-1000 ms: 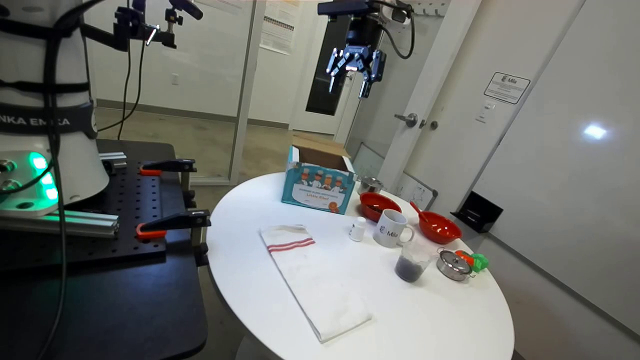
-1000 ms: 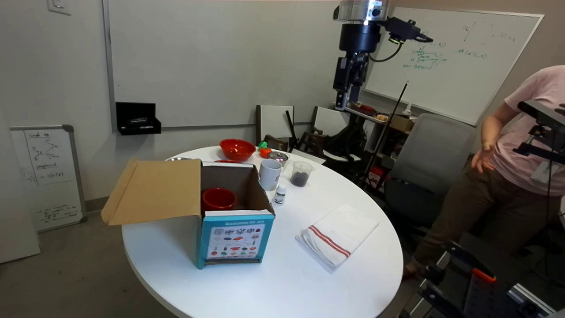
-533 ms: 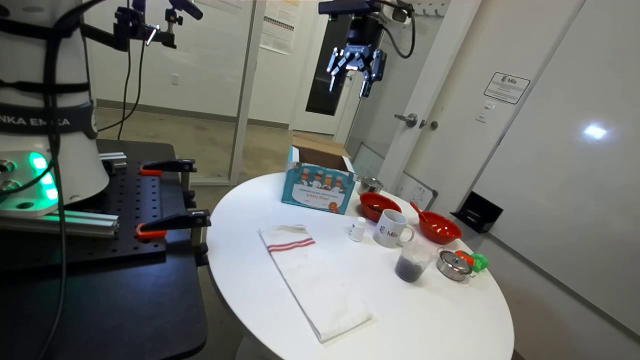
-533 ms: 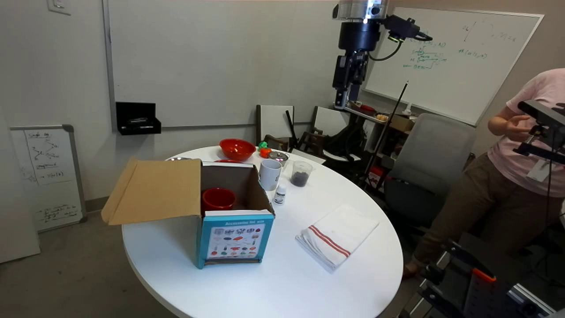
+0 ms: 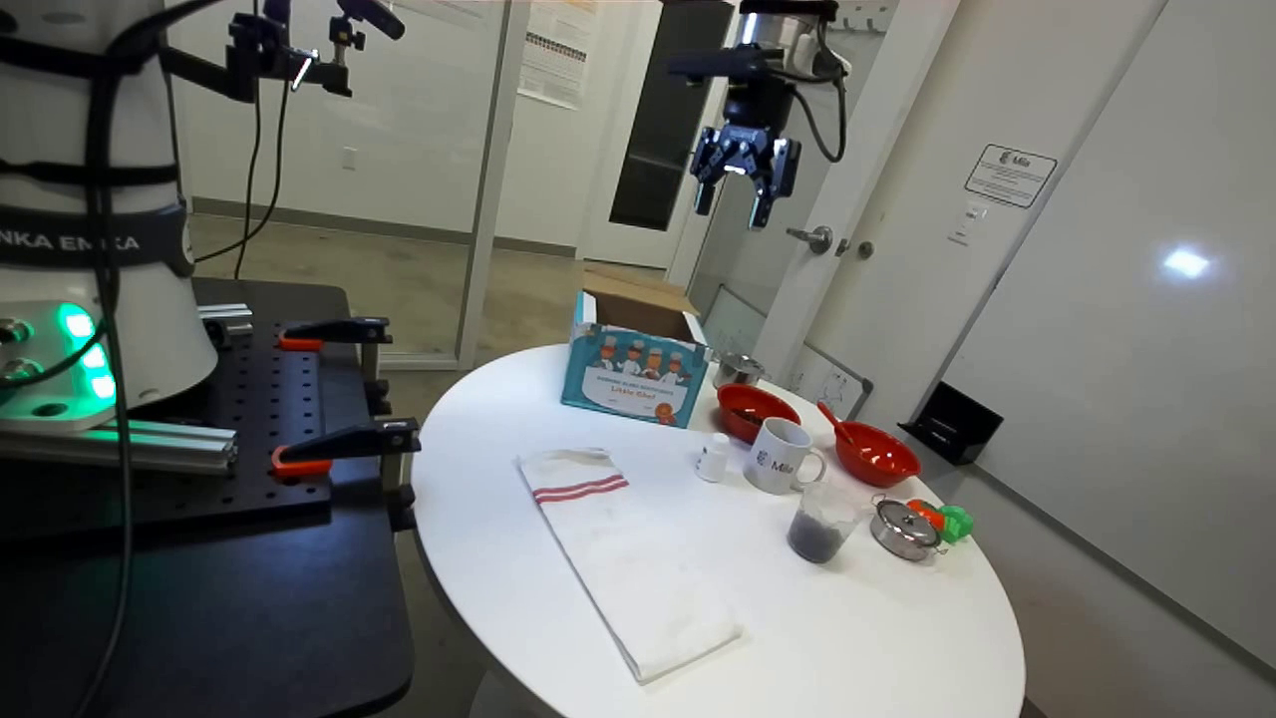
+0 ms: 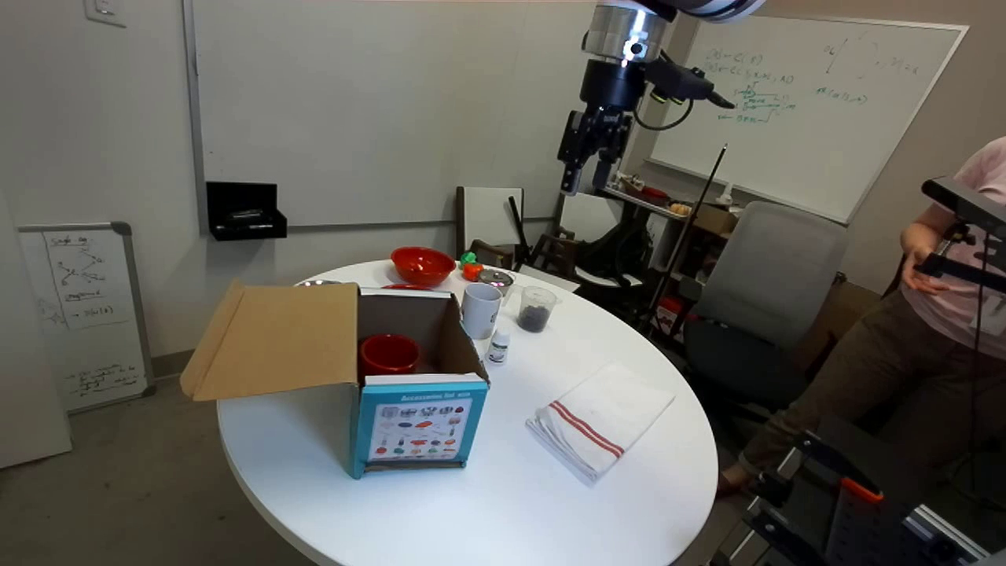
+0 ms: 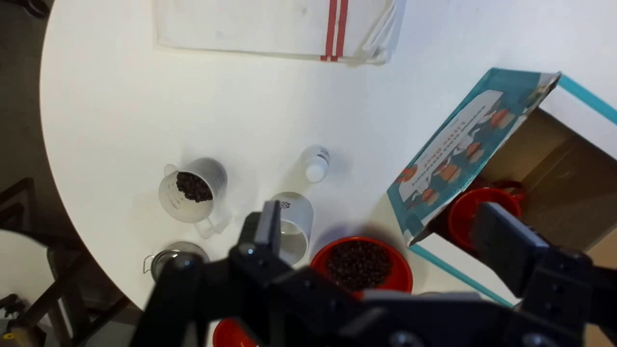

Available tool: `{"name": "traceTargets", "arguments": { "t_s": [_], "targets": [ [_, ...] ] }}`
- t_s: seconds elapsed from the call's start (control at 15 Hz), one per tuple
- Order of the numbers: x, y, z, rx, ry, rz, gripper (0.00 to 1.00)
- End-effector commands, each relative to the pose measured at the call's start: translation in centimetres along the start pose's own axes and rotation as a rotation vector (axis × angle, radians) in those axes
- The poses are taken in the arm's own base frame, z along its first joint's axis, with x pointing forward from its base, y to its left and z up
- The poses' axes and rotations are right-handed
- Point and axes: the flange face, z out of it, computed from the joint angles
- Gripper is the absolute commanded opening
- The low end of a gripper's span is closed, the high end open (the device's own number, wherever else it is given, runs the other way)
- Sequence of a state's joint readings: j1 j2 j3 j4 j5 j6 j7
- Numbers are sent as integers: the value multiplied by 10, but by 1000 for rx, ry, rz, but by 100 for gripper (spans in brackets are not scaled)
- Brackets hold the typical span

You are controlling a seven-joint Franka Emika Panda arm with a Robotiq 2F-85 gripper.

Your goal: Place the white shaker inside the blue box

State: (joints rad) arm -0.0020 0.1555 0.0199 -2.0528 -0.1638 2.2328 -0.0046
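a gray chair (image 6: 774,291) stands near a green-scribbled whiteboard (image 6: 817,118) on a brownish wall (image 6: 955,110)

White mug (image 5: 776,459), folded striped towel (image 5: 630,560)

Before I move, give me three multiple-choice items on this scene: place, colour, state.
1. Where is the white shaker?
A) On the towel
B) In a red bowl
C) On the table, beside the mug

2. What colour is the round container inside the blue box?
A) Green
B) Red
C) White

3. How is the gripper?
A) Open
B) Shut on the mug
C) Shut on nothing

1 C: both exterior views show it there.
2 B: red shows through the open top.
3 A: its jaws stand apart in the wrist view.
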Motion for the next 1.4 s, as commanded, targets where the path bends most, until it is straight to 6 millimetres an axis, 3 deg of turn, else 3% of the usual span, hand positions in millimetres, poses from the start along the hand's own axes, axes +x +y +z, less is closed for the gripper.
{"name": "traceTargets", "arguments": {
  "t_s": [0.0,0.53,0.8,1.33],
  "targets": [
    [35,14,22,3,47,36,100],
    [88,20,103,32,-10,-35,100],
    [99,29,139,78,-40,-32,100],
    [98,30,204,157,-120,-30,100]
  ]
}}
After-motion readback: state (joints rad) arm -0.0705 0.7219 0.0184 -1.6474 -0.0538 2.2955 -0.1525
